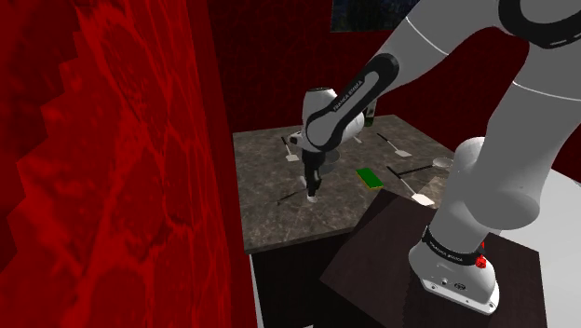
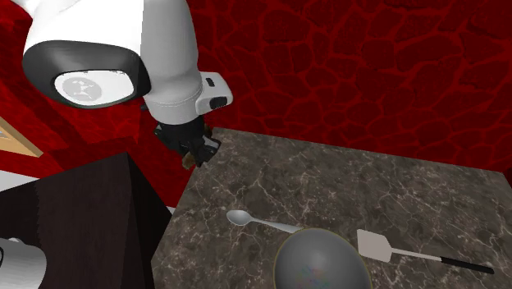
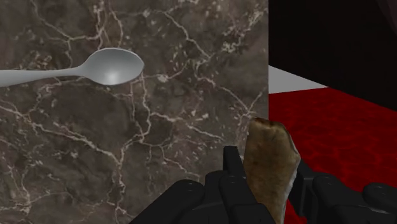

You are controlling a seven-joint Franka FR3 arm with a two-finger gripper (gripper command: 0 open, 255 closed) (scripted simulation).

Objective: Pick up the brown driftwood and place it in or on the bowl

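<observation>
Fingers (image 3: pixel 232 167) clamped on the brown driftwood (image 3: pixel 271 162), which lies lengthwise between them over the edge of the dark marbled worktop (image 3: pixel 127 159). Nearby on the worktop, a grey spoon (image 3: pixel 114 65). Farther along in the second exterior view, the grey bowl (image 2: pixel 320 261), well apart from the gripper (image 2: pixel 197 153), with a white spatula (image 2: pixel 376 245) just beside it.
</observation>
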